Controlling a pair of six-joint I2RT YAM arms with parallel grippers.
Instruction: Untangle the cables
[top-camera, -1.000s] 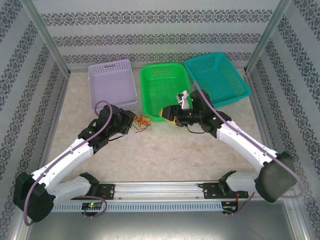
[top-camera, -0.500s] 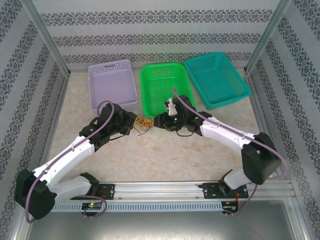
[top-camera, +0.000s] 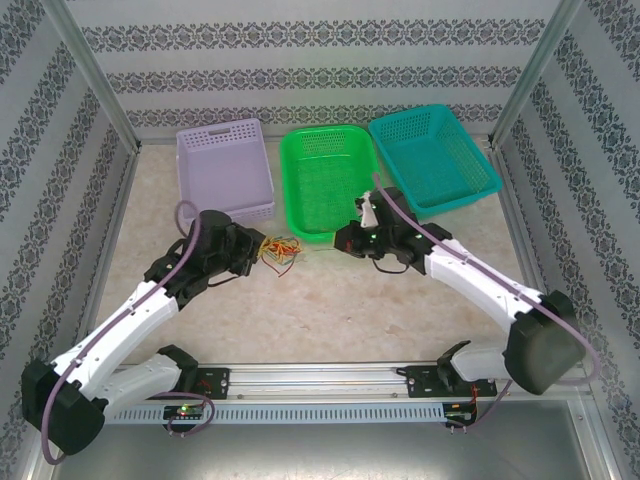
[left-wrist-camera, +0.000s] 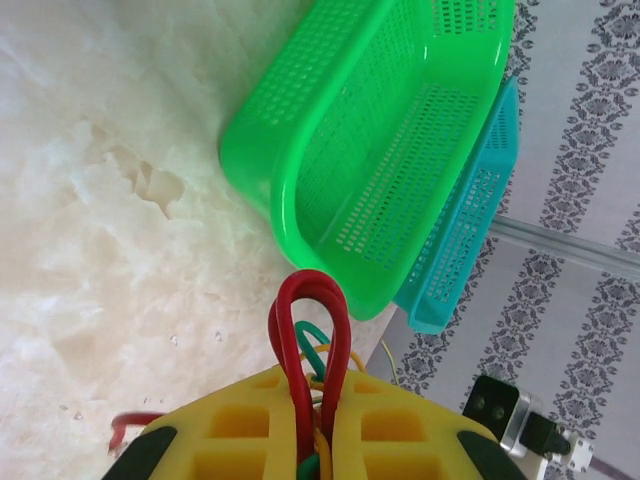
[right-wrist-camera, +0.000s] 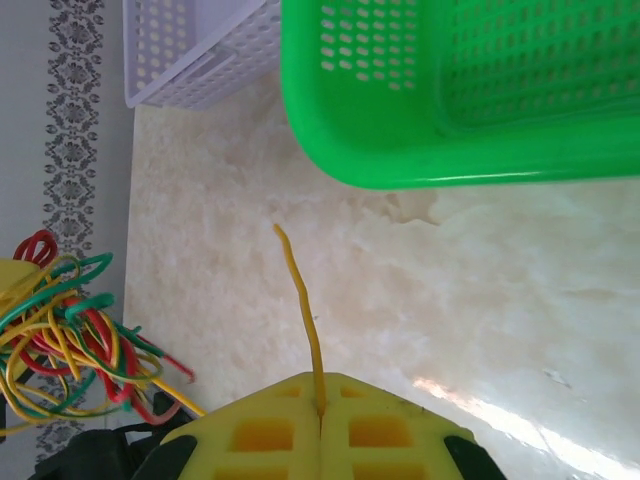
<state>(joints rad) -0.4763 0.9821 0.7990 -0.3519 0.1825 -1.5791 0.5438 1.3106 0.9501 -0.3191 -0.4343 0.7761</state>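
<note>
We find the left fingers (left-wrist-camera: 250, 425) pressed together on red loops of the cables (top-camera: 280, 250). The bundle sits at those fingers, above the desk (top-camera: 330, 310), near the green basket (top-camera: 325, 180). The right fingers (right-wrist-camera: 265, 430) are clamped on one yellow wire (right-wrist-camera: 300, 290), whose free end points toward that basket.

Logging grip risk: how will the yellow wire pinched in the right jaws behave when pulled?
Probably floppy: the yellow wire curves where it leaves the right gripper. Thin and smooth-looking, so it may slip out. Likely light, yet the looped cables could snag it.
</note>
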